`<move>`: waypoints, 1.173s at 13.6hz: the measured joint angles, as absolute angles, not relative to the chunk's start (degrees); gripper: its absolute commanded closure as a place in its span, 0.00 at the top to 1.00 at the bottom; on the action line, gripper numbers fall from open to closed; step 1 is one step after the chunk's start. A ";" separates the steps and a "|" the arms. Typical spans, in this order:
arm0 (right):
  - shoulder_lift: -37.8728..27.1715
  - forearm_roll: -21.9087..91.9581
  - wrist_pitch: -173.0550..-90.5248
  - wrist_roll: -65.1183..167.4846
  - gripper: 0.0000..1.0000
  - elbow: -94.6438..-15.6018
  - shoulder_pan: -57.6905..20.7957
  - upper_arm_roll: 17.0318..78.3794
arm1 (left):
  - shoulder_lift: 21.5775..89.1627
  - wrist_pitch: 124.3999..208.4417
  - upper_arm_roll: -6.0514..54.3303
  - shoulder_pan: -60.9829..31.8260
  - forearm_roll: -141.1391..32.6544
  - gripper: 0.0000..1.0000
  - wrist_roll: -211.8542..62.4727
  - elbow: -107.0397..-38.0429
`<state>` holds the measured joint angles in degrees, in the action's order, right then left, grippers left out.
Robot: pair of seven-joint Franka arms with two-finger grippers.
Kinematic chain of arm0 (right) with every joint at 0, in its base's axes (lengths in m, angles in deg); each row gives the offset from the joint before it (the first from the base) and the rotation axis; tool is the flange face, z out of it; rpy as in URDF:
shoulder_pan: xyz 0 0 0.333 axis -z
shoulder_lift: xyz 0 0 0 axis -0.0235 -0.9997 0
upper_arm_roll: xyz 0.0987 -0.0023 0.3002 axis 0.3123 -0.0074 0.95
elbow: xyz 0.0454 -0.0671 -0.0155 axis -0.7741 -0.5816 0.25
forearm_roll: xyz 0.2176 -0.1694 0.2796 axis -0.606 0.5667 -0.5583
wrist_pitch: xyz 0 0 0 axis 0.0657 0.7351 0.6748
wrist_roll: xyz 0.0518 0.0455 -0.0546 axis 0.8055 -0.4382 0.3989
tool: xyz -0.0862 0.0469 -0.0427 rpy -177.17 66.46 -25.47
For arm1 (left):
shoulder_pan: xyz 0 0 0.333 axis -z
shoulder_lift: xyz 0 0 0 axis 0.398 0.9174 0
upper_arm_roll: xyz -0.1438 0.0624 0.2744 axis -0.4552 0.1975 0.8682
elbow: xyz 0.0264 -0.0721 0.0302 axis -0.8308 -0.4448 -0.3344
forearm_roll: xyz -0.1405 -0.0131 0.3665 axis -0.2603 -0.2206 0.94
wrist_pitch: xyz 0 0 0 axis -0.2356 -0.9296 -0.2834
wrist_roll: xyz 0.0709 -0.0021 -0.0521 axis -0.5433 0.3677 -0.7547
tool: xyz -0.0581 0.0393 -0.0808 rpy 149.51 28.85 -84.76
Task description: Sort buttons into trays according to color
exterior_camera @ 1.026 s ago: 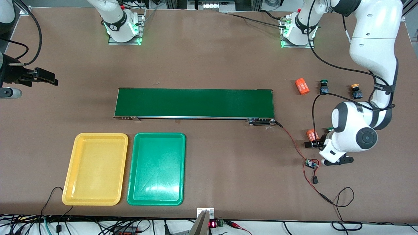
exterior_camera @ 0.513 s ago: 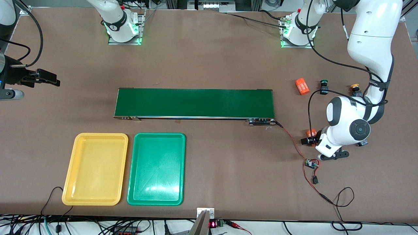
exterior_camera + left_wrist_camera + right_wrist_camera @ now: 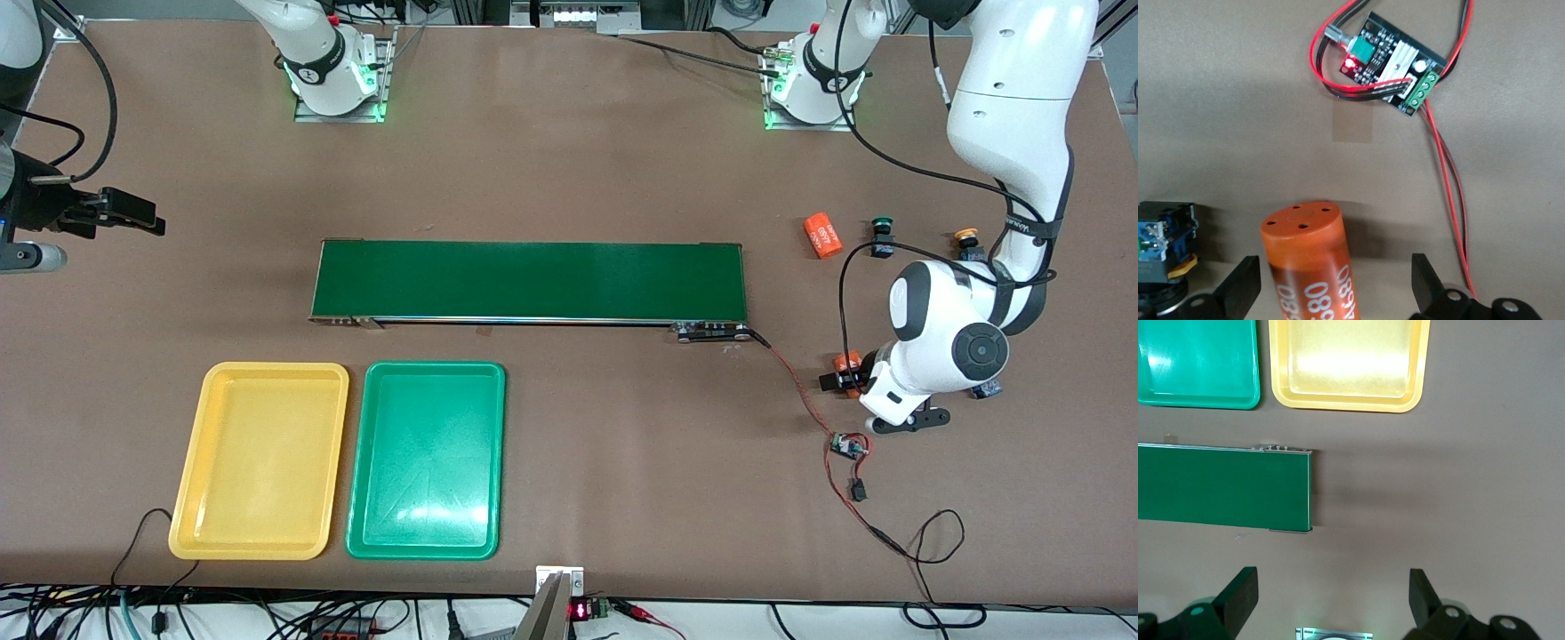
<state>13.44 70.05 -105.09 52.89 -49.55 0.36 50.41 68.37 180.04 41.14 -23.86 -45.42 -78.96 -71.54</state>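
Note:
A green-capped button and a yellow-capped button stand near the left arm's end of the conveyor. A third button's blue-black body peeks from under the left arm. My left gripper hangs low and open, astride an orange cylinder that touches neither finger. Another blue-black button stands beside one finger; its cap colour is hidden. The yellow tray and green tray lie empty, nearer the camera than the conveyor. My right gripper waits open over the right arm's end of the table.
A long dark-green conveyor belt crosses the middle. A second orange cylinder lies beside the green-capped button. A small circuit board with red and black wires lies just nearer the camera than the left gripper.
The left arm has pulled its hand back from the camera and down over the orange cylinder, covering the green cap beside it. The right gripper has barely shifted.

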 measured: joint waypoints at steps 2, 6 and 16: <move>13.44 70.05 -105.09 52.89 1.00 -49.55 0.35 50.42 | 68.38 180.04 41.14 -23.92 -45.42 0.48 -78.96 -71.90; 13.44 70.05 -105.10 52.89 1.00 -49.55 0.33 50.44 | 68.26 180.05 41.13 -23.92 -45.42 0.01 -78.94 -72.15; 13.44 70.04 -105.16 52.89 1.00 -49.55 0.31 50.48 | 55.77 164.26 33.87 -22.95 -45.42 0.01 -50.95 -72.18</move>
